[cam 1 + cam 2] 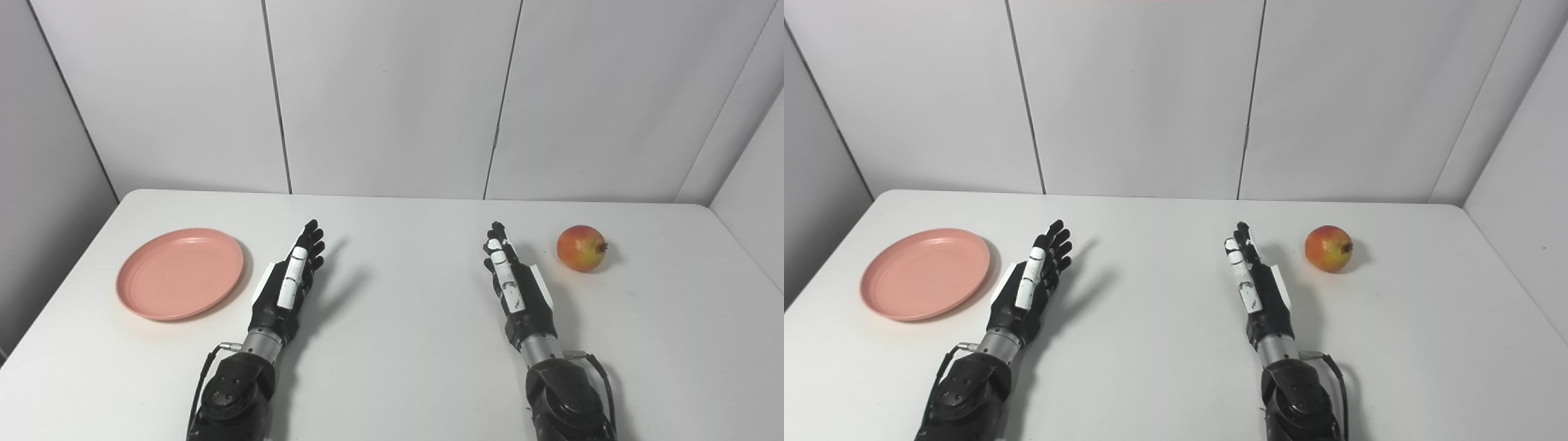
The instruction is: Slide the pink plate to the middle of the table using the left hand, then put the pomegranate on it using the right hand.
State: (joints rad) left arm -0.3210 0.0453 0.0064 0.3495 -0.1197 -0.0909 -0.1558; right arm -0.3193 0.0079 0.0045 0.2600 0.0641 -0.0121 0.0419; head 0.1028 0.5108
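The fingers (311,239) of the left hand (286,286) are stretched out straight and close together, pointing away from the robot toward the far edge of the table (392,367), released and grasping nothing; the hand stands on its edge with the thumb side up, its white-striped top facing the camera, and the dark forearm behind it runs down to the bottom of the picture. The fingers (1242,240) of the right hand (1258,288) are held the same way, straight, together and empty, the hand also on edge and leaning slightly inward, with its forearm and a looped cable trailing back to the bottom edge. Whether either hand rests on the table or hovers just above it cannot be told, though each throws a soft shadow on the white top. Taking the left hand as the mark, the pink plate (180,272) lies flat just to its left, near but apart from it, close to the table's left edge. The right hand is well to the right of the left hand, and the pomegranate (1328,248) sits further right still, just beyond the right hand's fingertips and not touched by it, its crown turned to the right. The left eye view shows more of the wall left of the table; the right eye view shows more of the wall on the right side.
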